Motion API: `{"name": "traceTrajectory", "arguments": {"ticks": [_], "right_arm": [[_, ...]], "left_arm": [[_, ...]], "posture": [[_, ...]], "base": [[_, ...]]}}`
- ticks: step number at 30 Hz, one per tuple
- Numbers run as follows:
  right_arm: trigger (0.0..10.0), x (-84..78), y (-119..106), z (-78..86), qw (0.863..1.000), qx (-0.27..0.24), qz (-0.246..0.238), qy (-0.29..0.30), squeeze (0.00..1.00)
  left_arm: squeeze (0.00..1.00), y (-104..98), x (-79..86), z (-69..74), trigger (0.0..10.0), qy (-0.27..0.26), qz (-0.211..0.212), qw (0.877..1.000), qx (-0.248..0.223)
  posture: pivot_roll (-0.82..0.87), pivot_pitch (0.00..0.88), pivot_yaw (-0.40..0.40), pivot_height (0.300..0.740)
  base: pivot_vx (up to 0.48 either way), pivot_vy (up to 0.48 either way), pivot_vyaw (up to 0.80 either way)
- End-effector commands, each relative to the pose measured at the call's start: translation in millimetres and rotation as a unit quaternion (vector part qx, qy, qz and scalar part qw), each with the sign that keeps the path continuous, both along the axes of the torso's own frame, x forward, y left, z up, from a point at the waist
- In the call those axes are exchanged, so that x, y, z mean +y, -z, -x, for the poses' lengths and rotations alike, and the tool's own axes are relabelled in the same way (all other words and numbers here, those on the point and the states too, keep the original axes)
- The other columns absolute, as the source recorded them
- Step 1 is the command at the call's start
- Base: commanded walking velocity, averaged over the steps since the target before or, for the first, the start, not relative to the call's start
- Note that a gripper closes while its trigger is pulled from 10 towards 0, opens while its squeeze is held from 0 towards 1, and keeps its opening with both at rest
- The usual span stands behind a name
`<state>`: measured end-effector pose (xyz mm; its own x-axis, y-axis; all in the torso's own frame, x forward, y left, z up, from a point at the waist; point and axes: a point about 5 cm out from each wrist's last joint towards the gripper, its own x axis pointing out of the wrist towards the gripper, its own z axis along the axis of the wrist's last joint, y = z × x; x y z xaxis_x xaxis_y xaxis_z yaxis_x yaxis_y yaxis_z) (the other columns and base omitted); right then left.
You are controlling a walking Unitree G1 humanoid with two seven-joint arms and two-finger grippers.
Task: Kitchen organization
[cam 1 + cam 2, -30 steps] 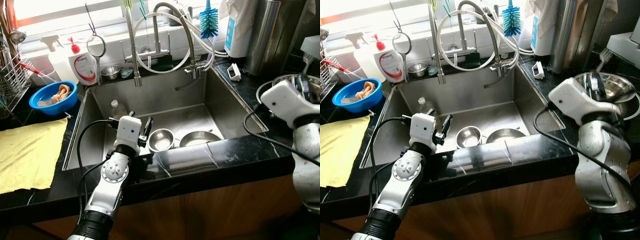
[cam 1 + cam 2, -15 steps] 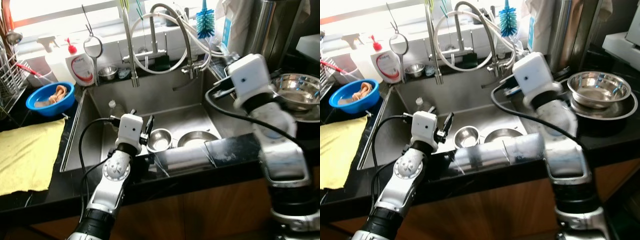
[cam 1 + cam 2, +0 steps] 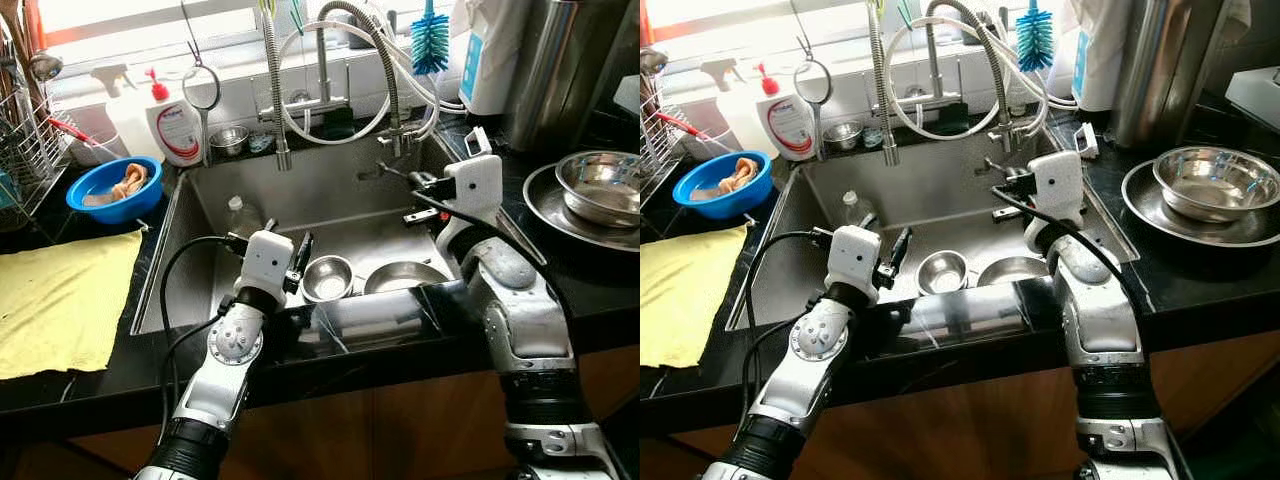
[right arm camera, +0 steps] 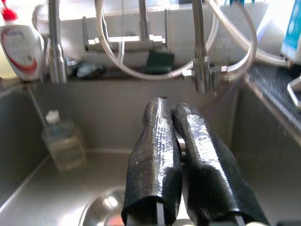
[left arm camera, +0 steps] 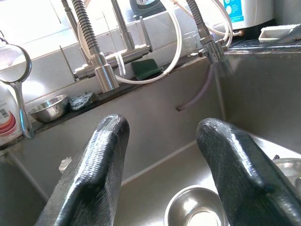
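Note:
In the steel sink (image 3: pixel 200 205) lie a small steel bowl (image 3: pixel 327 277), a shallow steel dish (image 3: pixel 403 276) beside it and a clear plastic bottle (image 3: pixel 238 215). My left gripper (image 5: pixel 160 125) hangs open over the sink's near edge, just left of the small bowl, nothing between its fingers (image 3: pixel 303 250). My right gripper (image 4: pixel 170 106) is shut on a metal fork. It reaches in over the sink's right side, above the shallow dish, pointing toward the taps. A steel bowl (image 3: pixel 598 185) sits on a steel plate (image 3: pixel 545 200) on the right counter.
Two spring faucets (image 3: pixel 275 110) with hoses rise behind the sink. A soap bottle (image 3: pixel 175 125), a blue bowl (image 3: pixel 115 188), a dish rack (image 3: pixel 20 150) and a yellow cloth (image 3: pixel 60 300) occupy the left counter. A tall steel canister (image 3: pixel 560 70) stands at the back right.
My right arm has swung from the bowl on the right counter leftward and down into the sink's right side. The left arm has held still. The camera shifted slightly.

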<state>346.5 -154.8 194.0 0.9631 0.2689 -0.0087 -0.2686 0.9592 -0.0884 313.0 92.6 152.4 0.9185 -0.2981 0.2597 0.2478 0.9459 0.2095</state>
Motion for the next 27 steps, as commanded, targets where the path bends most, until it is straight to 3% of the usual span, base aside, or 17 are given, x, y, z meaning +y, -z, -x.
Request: {"name": "traceTrajectory", "arguments": {"ticks": [1, 3, 8, 25, 26, 27], "right_arm": [[10.0, 4.3, 4, -0.7, 1.0, 0.014, -0.019, -0.009, 0.0], [10.0, 6.2, 7, -1.6, 0.999, 0.026, -0.038, -0.013, 0.0], [10.0, 5.1, 32, -1.1, 0.997, 0.07, -0.027, 0.004, 0.0], [10.0, -5.3, 40, -3.0, 0.994, 0.094, -0.041, 0.046, 0.0], [10.0, -5.7, 39, -3.4, 0.993, 0.093, -0.045, 0.051, 0.96], [10.0, -5.8, 39, -3.5, 0.993, 0.094, -0.047, 0.052, 1.0]], "left_arm": [[0.0, 3, 2.8, 1.2, 10.0, -0.003, -0.012, 1.0, -0.001], [0.0, 3, 2.5, 1.4, 10.0, -0.003, -0.012, 1.0, -0.001], [0.0, 5, 1.1, 2.9, 10.0, -0.002, -0.011, 1.0, 0.0], [0.0, 8, -0.4, 5.8, 10.0, 0.001, -0.011, 1.0, 0.003], [0.0, 8, -0.4, 6.1, 10.0, 0.001, -0.011, 1.0, 0.003], [0.0, 9, -0.4, 6.3, 10.0, 0.001, -0.011, 1.0, 0.003]], "posture": [[-0.22, 0.0, 0.123, 0.74], [-0.22, 0.0, 0.121, 0.74], [-0.21, 0.0, 0.114, 0.74], [-0.21, 0.0, 0.11, 0.74], [-0.21, 0.0, 0.109, 0.74], [-0.21, 0.0, 0.107, 0.74]], "base": [[0.0, 0.0, 0.0], [0.0, 0.0, 0.0], [0.0, 0.0, 0.0], [0.0, 0.0, 0.0], [0.0, 0.0, 0.0], [0.0, 0.0, 0.0]]}}
